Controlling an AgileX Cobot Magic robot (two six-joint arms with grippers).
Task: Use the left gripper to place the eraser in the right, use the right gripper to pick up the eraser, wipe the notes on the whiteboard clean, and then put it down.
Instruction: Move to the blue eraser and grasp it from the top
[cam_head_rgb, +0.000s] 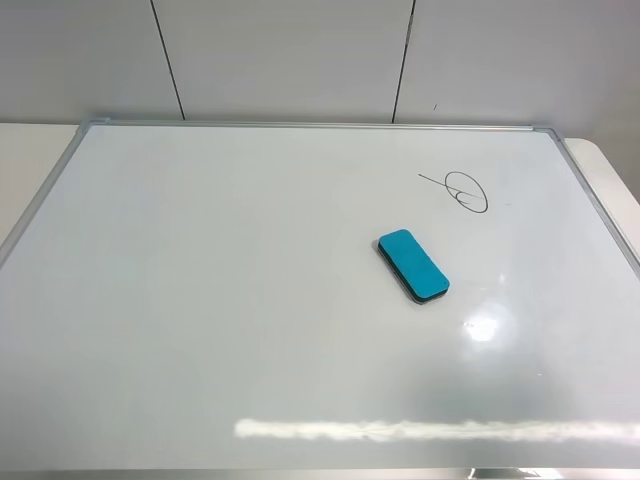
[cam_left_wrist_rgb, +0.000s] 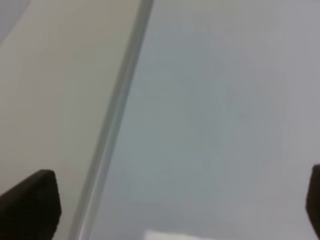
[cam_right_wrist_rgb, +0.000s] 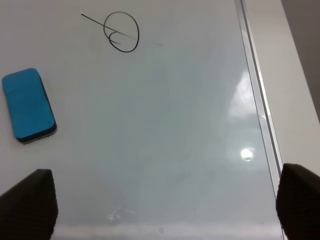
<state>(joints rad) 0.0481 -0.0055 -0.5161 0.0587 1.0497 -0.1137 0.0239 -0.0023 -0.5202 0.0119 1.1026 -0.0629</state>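
You find no readable word, brand, label or number in any view. The only written mark is the notes (cam_head_rgb: 462, 190) on the whiteboard (cam_head_rgb: 200, 300), in its far right part. They are a thin black marker oval with a small hook inside and a straight stroke through it. You cannot read them as any sure letter or figure.

- Exterior high: mounted up front, looks down and forward over the whole whiteboard (cam_head_rgb: 200, 300), wall (cam_head_rgb: 280, 60) behind; widest, farthest view.
- Left wrist: very close, blurry, looks down on the board's frame (cam_left_wrist_rgb: 117, 120) and table (cam_left_wrist_rgb: 50, 75) beside it.
- Right wrist: mid-distance, looks down on the board's right part; shares eraser (cam_right_wrist_rgb: 27, 105) and notes (cam_right_wrist_rgb: 120, 32) with exterior high.
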